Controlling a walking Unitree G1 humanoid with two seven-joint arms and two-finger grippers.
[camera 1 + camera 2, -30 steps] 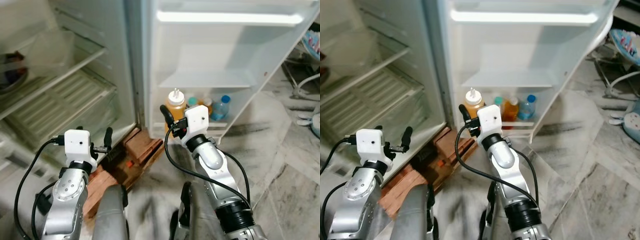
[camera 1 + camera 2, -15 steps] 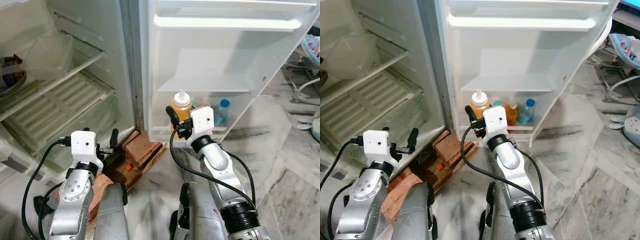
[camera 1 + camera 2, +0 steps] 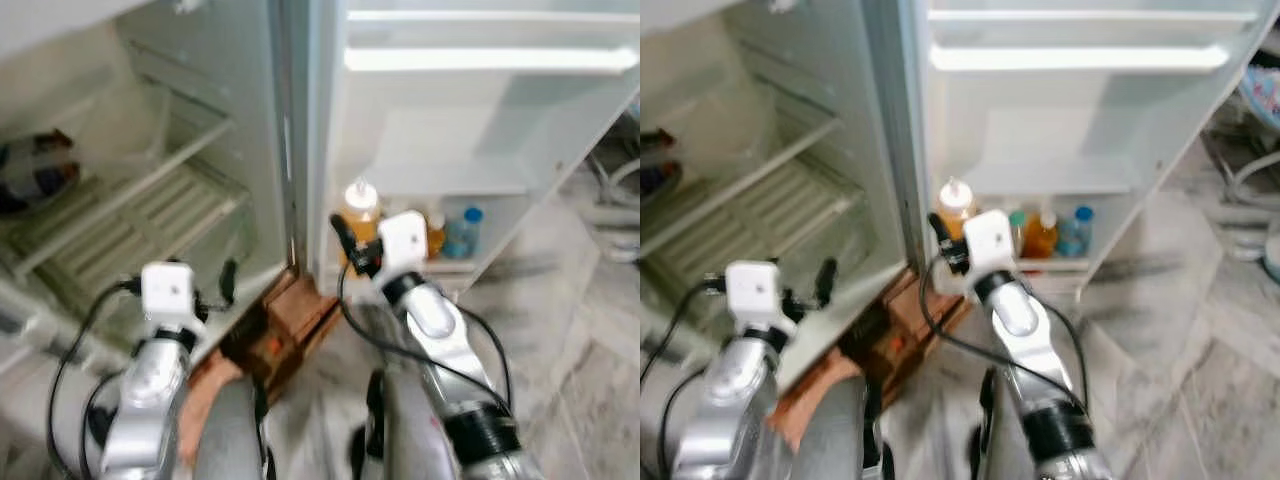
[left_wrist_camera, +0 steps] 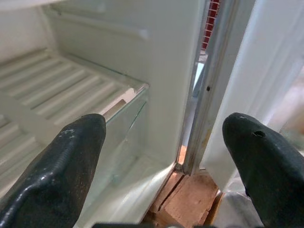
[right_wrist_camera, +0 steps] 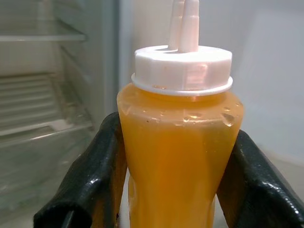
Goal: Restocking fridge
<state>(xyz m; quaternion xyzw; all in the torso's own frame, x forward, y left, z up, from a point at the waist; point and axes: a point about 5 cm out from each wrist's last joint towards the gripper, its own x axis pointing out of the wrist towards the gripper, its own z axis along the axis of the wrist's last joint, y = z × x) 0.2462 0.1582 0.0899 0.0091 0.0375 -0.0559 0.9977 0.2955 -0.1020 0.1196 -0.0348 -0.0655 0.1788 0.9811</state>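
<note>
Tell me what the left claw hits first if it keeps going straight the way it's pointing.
Probably the fridge's lower compartment. The left claw, open and empty, points at the clear drawer front under the ribbed shelf, close beside the door hinge edge. Depth is unclear, so the hinge edge is possible.

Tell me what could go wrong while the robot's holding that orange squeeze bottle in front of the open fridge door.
1. The right gripper holds the soft orange squeeze bottle by its sides; a hard squeeze might push liquid out of the nozzle.
2. The bottom door shelf already holds several bottles, so setting this one in could knock them.
3. Wooden blocks lie at the fridge's base by the robot's legs, a possible trip hazard.
</note>
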